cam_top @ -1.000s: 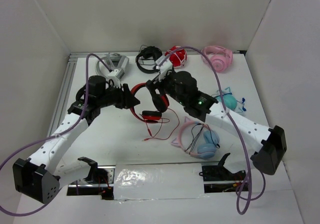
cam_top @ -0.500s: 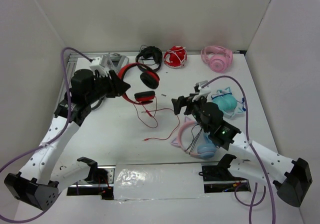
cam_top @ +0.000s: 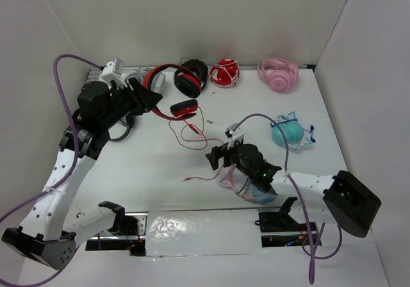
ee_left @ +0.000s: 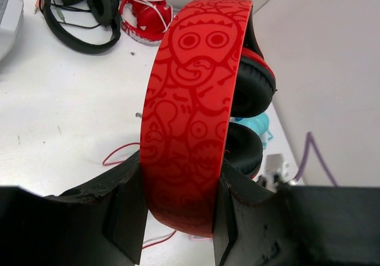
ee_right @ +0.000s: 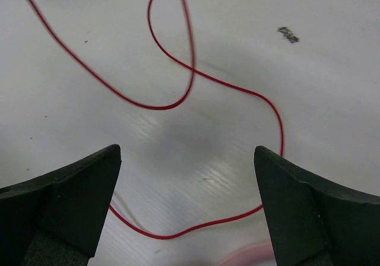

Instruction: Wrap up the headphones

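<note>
The left gripper (cam_top: pixel 150 99) is clamped on the band of the red over-ear headphones (cam_top: pixel 168 90). They are held in the air over the far left part of the white worktop (cam_top: pixel 128 165), a little in from the far edge. In the left wrist view, the two black fingers (ee_left: pixel 122 218) press on either side of the broad red headband (ee_left: pixel 190 100), which is printed with doodle faces. The black ear pads (ee_left: pixel 252 88) sit stacked beyond it.

The thin red cable (cam_top: pixel 192 133) drops from the lower ear cup and runs in loose loops across the middle of the worktop, toward the near edge. Its free end lies flat there.

The right gripper (cam_top: pixel 214 157) hangs low over the middle of the worktop, near the cable, with its jaws spread wide and holding nothing. In the right wrist view, the cable (ee_right: pixel 178 70) curls on the bare surface ahead of the open fingers (ee_right: pixel 77 200).

Along the far edge lie all-black headphones (cam_top: pixel 192 64), a small red bundle with white cord (cam_top: pixel 224 73) and pink headphones (cam_top: pixel 277 73). Teal cat-ear headphones (cam_top: pixel 288 132) rest near the right edge.
</note>
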You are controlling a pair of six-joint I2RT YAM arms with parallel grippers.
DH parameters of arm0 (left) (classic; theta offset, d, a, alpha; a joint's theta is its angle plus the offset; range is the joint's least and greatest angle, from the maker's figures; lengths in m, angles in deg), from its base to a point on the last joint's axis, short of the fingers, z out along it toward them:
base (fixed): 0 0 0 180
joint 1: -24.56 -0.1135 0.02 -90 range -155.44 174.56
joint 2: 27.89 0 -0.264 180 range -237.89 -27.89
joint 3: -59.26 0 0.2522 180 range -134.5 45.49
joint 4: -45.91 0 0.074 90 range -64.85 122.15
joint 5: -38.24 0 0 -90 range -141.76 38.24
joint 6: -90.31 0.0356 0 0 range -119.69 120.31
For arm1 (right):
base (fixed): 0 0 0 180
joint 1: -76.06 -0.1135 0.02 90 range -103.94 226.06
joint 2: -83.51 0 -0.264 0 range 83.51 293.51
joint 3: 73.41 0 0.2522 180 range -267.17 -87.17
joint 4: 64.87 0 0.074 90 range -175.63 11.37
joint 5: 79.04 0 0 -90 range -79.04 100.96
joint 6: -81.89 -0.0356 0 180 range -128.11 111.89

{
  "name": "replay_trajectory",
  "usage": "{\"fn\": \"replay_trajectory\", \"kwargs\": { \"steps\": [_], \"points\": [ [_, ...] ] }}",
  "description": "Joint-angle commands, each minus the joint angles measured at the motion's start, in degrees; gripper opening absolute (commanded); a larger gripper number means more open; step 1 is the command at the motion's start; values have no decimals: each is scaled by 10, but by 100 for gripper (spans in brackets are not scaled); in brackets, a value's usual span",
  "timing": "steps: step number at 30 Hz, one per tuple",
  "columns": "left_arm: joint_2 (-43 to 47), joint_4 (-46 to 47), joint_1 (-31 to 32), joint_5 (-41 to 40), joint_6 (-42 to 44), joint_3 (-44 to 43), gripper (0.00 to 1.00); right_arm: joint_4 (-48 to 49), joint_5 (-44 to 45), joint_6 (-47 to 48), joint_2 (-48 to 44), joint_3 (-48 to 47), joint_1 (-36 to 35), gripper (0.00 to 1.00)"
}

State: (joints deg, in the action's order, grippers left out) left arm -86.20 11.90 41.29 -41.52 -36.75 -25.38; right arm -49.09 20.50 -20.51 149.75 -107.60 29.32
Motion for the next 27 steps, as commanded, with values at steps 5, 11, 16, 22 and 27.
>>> {"fn": "replay_trajectory", "kwargs": {
  "steps": [5,11,16,22,27],
  "points": [
    [17,45,-5,2,-54,-73,0,115,78,14,99,-41,-59,100],
    [24,37,-6,-9,-44,-100,0,69,201,-15,124,-54,-67,100],
    [28,37,-6,-8,-50,-116,0,48,138,54,140,-91,-71,100],
    [16,26,-6,1,-58,-170,0,248,108,62,192,-68,-90,100],
    [13,16,-6,18,-60,-187,0,288,131,118,210,-103,-127,100]
  ]
}}
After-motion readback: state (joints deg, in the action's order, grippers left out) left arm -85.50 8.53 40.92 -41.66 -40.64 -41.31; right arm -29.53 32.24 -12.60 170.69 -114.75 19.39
